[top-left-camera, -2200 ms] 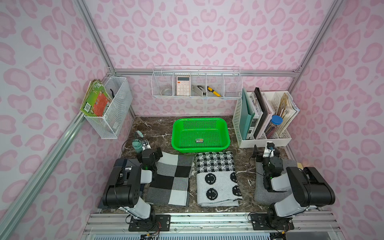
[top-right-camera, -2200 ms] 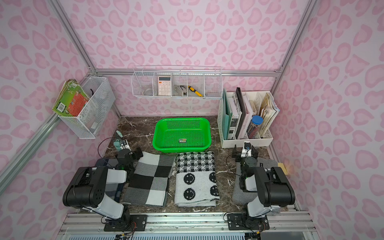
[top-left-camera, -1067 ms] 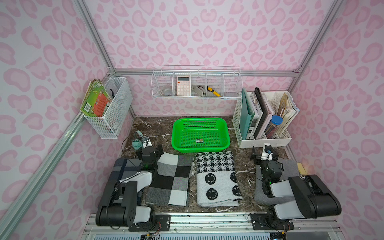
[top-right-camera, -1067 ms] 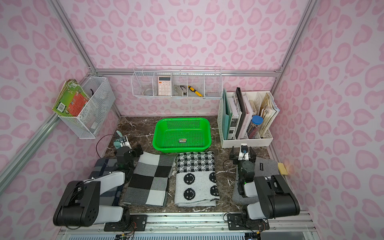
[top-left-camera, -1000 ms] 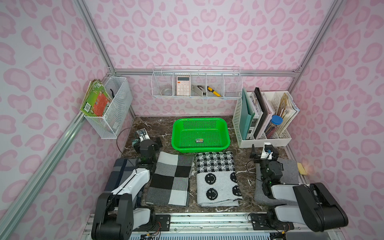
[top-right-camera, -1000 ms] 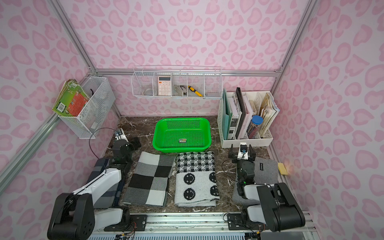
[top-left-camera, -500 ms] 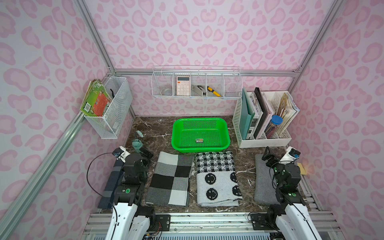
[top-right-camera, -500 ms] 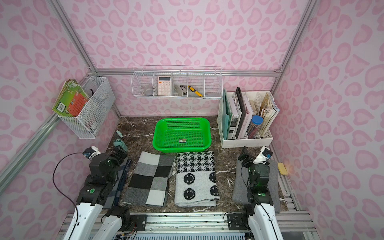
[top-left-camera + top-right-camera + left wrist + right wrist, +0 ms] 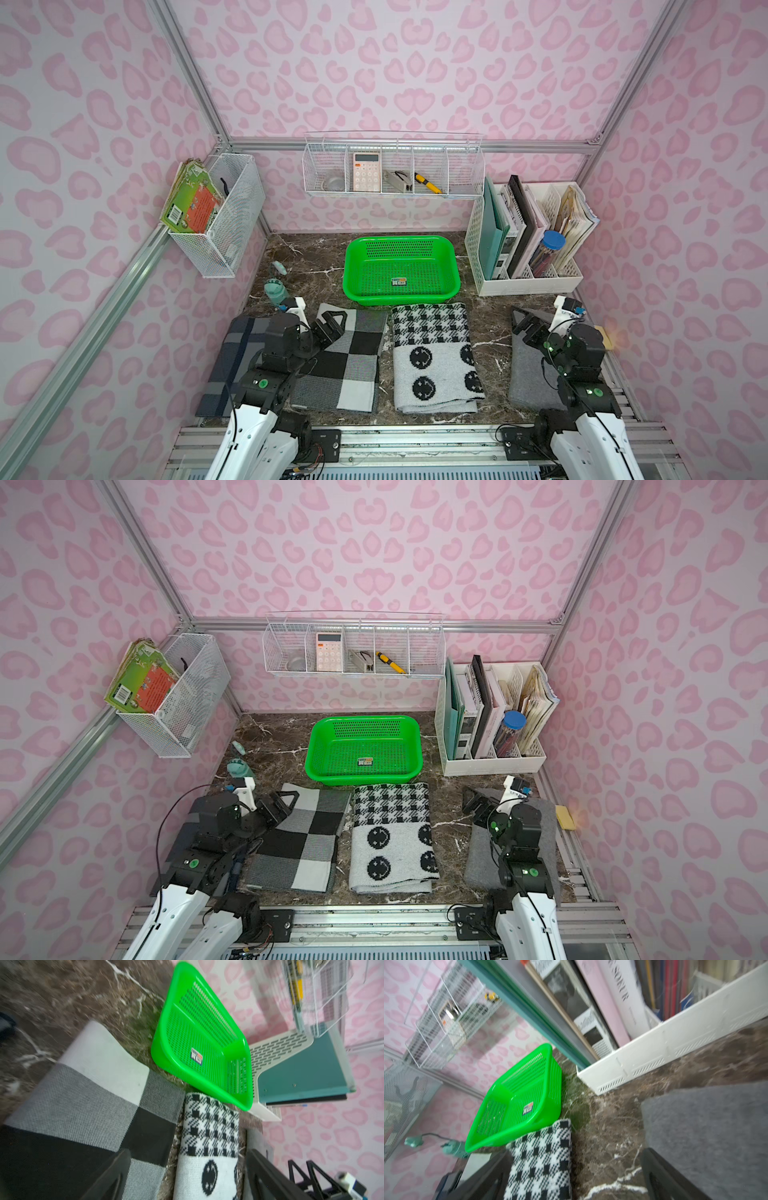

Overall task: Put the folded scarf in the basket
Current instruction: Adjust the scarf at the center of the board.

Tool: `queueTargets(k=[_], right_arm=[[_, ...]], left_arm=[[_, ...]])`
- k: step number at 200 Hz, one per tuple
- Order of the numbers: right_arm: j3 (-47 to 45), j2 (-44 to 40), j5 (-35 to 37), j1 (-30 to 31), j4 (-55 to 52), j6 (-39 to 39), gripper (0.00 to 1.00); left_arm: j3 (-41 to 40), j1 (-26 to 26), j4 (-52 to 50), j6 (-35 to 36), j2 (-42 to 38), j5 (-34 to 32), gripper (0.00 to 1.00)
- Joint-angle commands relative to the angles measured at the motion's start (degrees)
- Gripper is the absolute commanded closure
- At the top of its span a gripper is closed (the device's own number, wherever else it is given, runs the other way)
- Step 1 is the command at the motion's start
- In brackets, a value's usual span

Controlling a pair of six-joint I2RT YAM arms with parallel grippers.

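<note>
The bright green basket (image 9: 374, 266) (image 9: 340, 746) (image 9: 197, 1028) (image 9: 517, 1093) stands empty at the back middle of the marble table. Several folded scarves lie in a row in front of it: navy plaid (image 9: 232, 361), black-grey-white checked (image 9: 353, 361) (image 9: 83, 1105), houndstooth with smiley faces (image 9: 432, 353) (image 9: 390, 833) (image 9: 546, 1157), and plain grey (image 9: 528, 374) (image 9: 706, 1126). My left gripper (image 9: 330, 326) (image 9: 187, 1169) hangs open over the checked scarf's far edge, holding nothing. My right gripper (image 9: 525, 322) (image 9: 573, 1172) hangs open over the grey scarf's far left corner, also holding nothing.
A white file organizer (image 9: 528, 284) with books stands right of the basket. White wire baskets hang on the back wall (image 9: 395, 189) and the left wall (image 9: 224, 232). A small teal object (image 9: 275, 291) sits at the left edge, a yellow pad (image 9: 565, 817) at the right edge.
Both arms have unfolded and lifted from their low rest poses. The left gripper has swung right over the checked scarf; the right gripper has swung left over the grey scarf's corner.
</note>
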Motion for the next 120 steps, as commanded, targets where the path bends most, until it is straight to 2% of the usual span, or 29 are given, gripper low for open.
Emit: queueTargets(k=[1, 27, 38, 47, 72, 120], right_arm=[[2.35, 5.11, 2.53, 7.45, -3.09, -1.57, 0.0], [4.98, 11.58, 14.01, 22.15, -3.09, -1.28, 0.01], [5.26, 13.81, 17.12, 25.39, -2.49, -1.19, 0.0], [4.93, 15.23, 17.08, 26.7, -1.33, -0.44, 0.01], [1.4, 18.42, 11.48, 27.4, 5.3, 2.39, 0.02], [-2.58, 24.89, 11.48, 28.46, 12.84, 4.37, 0.08]], left_arm=[[-0.91, -8.17, 4.34, -2.58, 2.57, -2.16, 0.09], [-2.06, -16.95, 7.66, -3.93, 7.15, -3.9, 0.09], [-2.15, -19.61, 6.92, -4.51, 7.95, -5.26, 0.09], [-2.62, -20.95, 6.49, -5.48, 7.92, -6.38, 0.1], [-4.58, -23.63, 6.63, -8.71, 7.74, -6.73, 0.13], [-7.42, -27.32, 5.5, -13.07, 7.2, -8.84, 0.22]])
